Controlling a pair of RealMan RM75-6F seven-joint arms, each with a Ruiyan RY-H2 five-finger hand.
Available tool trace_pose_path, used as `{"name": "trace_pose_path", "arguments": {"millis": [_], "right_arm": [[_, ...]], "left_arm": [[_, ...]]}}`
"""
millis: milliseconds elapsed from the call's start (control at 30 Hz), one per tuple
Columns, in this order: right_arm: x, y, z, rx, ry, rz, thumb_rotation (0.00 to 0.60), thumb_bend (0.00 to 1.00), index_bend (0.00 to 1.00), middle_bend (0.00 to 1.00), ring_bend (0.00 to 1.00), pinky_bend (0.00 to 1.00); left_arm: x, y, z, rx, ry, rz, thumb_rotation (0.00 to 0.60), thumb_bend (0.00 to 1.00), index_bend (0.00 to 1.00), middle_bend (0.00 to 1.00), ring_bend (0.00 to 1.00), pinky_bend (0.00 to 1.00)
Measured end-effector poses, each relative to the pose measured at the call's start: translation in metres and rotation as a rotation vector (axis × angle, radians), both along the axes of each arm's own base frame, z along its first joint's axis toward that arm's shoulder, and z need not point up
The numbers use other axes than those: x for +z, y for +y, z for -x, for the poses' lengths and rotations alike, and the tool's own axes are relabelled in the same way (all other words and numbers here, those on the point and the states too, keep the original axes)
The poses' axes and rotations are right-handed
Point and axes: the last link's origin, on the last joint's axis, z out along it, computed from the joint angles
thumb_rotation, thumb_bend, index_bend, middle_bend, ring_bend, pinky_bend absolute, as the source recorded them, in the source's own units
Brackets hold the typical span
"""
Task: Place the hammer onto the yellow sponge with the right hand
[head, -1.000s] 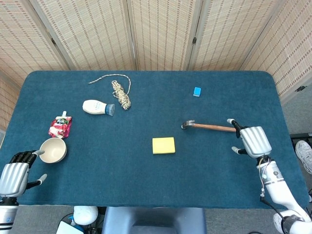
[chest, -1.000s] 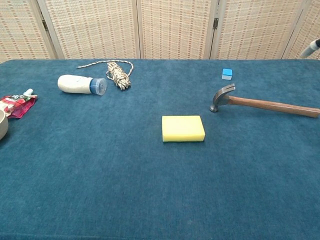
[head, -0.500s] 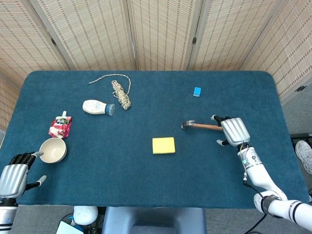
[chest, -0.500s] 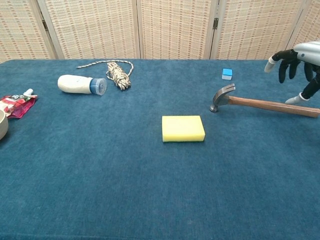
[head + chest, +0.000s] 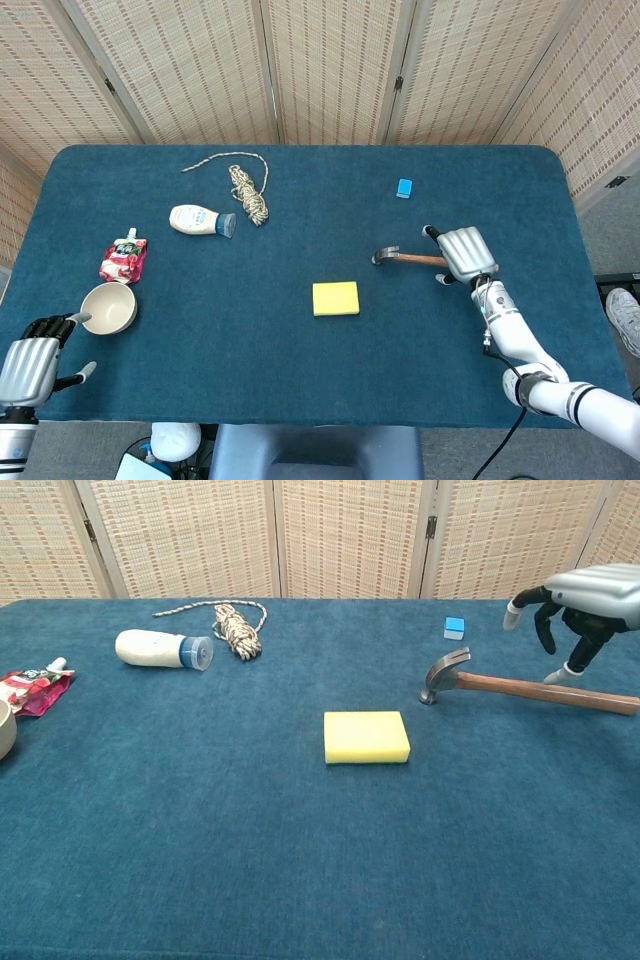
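The hammer (image 5: 405, 258) (image 5: 520, 688) lies flat on the blue table, steel head toward the middle, wooden handle running right. My right hand (image 5: 466, 254) (image 5: 580, 600) hovers above the handle with its fingers spread and pointing down, holding nothing. The yellow sponge (image 5: 335, 298) (image 5: 366, 737) lies left of the hammer head, a short gap away. My left hand (image 5: 30, 358) hovers over the table's near left corner, fingers curled, empty; the chest view does not show it.
A beige bowl (image 5: 108, 308) and a red pouch (image 5: 123, 260) sit at the left. A white bottle (image 5: 199, 220) and a coiled rope (image 5: 248, 192) lie at the back left. A small blue block (image 5: 404, 188) is behind the hammer.
My right hand has moved left along the hammer handle toward the head and now hangs over it. Hammer, sponge and left hand have stayed put.
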Motion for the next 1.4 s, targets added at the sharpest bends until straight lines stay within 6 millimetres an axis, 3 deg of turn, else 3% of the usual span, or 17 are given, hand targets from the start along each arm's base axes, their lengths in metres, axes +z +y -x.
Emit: {"name": "trace_pose_path", "arguments": {"millis": [167, 233, 267, 333, 400, 500, 867, 1100, 1267, 1400], "right_arm": [[-0.008, -0.004, 0.001, -0.019, 0.006, -0.009, 0.6, 0.09, 0.23, 0.31, 0.86, 0.88], [-0.011, -0.005, 0.001, -0.019, 0.007, -0.009, 0.6, 0.09, 0.23, 0.26, 0.82, 0.87], [-0.011, -0.005, 0.001, -0.017, 0.005, -0.007, 0.6, 0.09, 0.23, 0.24, 0.75, 0.87], [-0.012, -0.005, 0.0, -0.017, -0.003, -0.003, 0.6, 0.09, 0.23, 0.23, 0.56, 0.8], [-0.013, -0.005, 0.0, -0.02, -0.019, 0.0, 0.6, 0.09, 0.23, 0.23, 0.4, 0.63], [-0.014, -0.006, -0.001, -0.032, -0.048, 0.0, 0.6, 0.09, 0.23, 0.25, 0.31, 0.44], [-0.032, -0.017, -0.003, -0.039, -0.064, -0.027, 0.6, 0.09, 0.23, 0.29, 0.28, 0.35], [-0.054, -0.023, -0.005, -0.034, -0.052, -0.054, 0.6, 0.31, 0.23, 0.31, 0.28, 0.33], [-0.07, -0.027, -0.009, -0.024, -0.05, -0.073, 0.6, 0.32, 0.24, 0.33, 0.28, 0.33], [-0.079, -0.027, -0.009, -0.02, -0.056, -0.083, 0.6, 0.38, 0.25, 0.35, 0.28, 0.33]], "left_arm": [[-0.002, 0.0, 0.001, 0.004, -0.002, 0.007, 0.6, 0.22, 0.28, 0.31, 0.27, 0.25], [-0.002, 0.0, 0.002, 0.006, -0.002, 0.008, 0.6, 0.22, 0.29, 0.31, 0.27, 0.25], [-0.002, 0.0, 0.002, 0.007, -0.002, 0.008, 0.6, 0.22, 0.29, 0.31, 0.27, 0.25], [-0.002, 0.0, 0.003, 0.01, -0.003, 0.008, 0.6, 0.22, 0.29, 0.31, 0.27, 0.25], [-0.002, 0.0, 0.004, 0.012, -0.005, 0.01, 0.6, 0.22, 0.3, 0.31, 0.27, 0.25], [-0.004, 0.0, 0.004, 0.014, -0.01, 0.016, 0.6, 0.22, 0.29, 0.31, 0.27, 0.25], [-0.004, 0.001, 0.004, 0.013, -0.012, 0.02, 0.6, 0.22, 0.31, 0.31, 0.27, 0.25], [-0.006, 0.0, 0.005, 0.02, -0.01, 0.027, 0.6, 0.22, 0.32, 0.31, 0.27, 0.25], [-0.004, -0.001, 0.007, 0.025, -0.009, 0.019, 0.6, 0.22, 0.32, 0.31, 0.27, 0.25], [-0.003, -0.003, 0.01, 0.032, -0.007, 0.017, 0.6, 0.22, 0.32, 0.31, 0.27, 0.25]]}}
